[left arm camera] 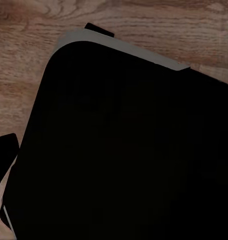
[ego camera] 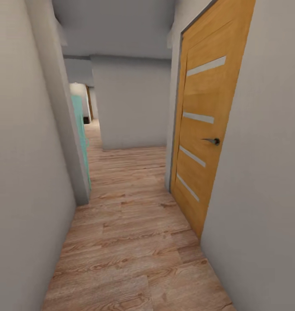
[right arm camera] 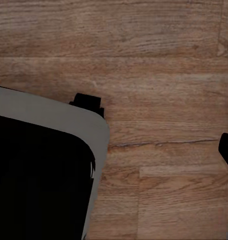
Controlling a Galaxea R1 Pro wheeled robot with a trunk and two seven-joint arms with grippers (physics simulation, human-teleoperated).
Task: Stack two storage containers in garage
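The two storage containers are out of view, and so is the garage. I am in a narrow hallway with a light wood plank floor. In the left wrist view, the robot's black base with its grey rim sits over the planks, and a dark fingertip shows at the edge. In the right wrist view, the same black, grey-rimmed base shows, with a dark fingertip at the frame's edge. Nothing shows between the fingers, and I cannot tell how either pair of jaws stands.
A shut orange wooden door with a dark handle is set in the right wall. A teal panel stands at an opening on the left. A white wall closes the hallway ahead, and a passage runs on past its left side.
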